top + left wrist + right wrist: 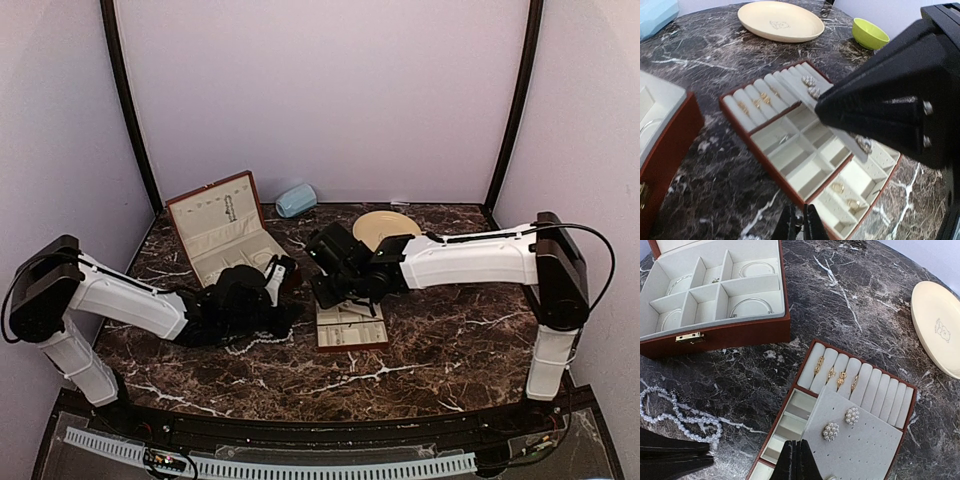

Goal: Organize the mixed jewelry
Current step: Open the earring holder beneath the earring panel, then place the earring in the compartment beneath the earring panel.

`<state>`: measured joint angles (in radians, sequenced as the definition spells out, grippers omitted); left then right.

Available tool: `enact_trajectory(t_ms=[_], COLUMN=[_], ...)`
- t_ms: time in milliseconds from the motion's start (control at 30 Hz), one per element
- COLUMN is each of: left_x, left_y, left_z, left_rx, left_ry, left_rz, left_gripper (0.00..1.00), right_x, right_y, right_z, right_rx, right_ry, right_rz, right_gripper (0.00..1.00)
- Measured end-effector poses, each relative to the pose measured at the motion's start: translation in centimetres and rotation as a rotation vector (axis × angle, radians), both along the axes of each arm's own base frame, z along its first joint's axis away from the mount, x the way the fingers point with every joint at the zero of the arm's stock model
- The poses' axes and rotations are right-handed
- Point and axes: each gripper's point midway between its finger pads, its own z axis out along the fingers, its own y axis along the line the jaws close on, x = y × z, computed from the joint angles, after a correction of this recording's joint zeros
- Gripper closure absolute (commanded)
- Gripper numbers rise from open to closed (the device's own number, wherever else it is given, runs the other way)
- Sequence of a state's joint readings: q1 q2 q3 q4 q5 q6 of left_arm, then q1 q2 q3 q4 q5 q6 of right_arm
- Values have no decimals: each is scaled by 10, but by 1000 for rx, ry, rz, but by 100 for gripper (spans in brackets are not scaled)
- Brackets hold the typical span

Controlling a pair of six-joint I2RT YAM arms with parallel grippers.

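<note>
Right wrist view: right tool [796,460] and left tool [801,225] both closed; we judge a descent could knock white pearl-cluster studs [830,431] off the grey perforated pad [865,450].

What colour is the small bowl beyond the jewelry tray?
The bowl is lime green, seen best in the left wrist view.

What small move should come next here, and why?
Probably carry the small piece in the left claw to the slotted tray and release it there. The piece is still held in that claw, outside both the box and the slotted tray.
</note>
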<state>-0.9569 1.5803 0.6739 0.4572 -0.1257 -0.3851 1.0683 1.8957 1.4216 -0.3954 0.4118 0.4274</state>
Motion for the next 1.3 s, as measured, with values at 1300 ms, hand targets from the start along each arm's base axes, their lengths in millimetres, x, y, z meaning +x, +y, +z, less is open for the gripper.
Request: enact_trajectory(t_ms=[1300], left_x=[78], left_y=[-51], left_z=[-51], left_rx=[28], left_ry=[-37], left_rz=[10], left_gripper=[93], right_x=[-8], right_y=[0], right_z=[12], right_rx=[90], right_ry=[23], right_rz=[-1], right_gripper=[100])
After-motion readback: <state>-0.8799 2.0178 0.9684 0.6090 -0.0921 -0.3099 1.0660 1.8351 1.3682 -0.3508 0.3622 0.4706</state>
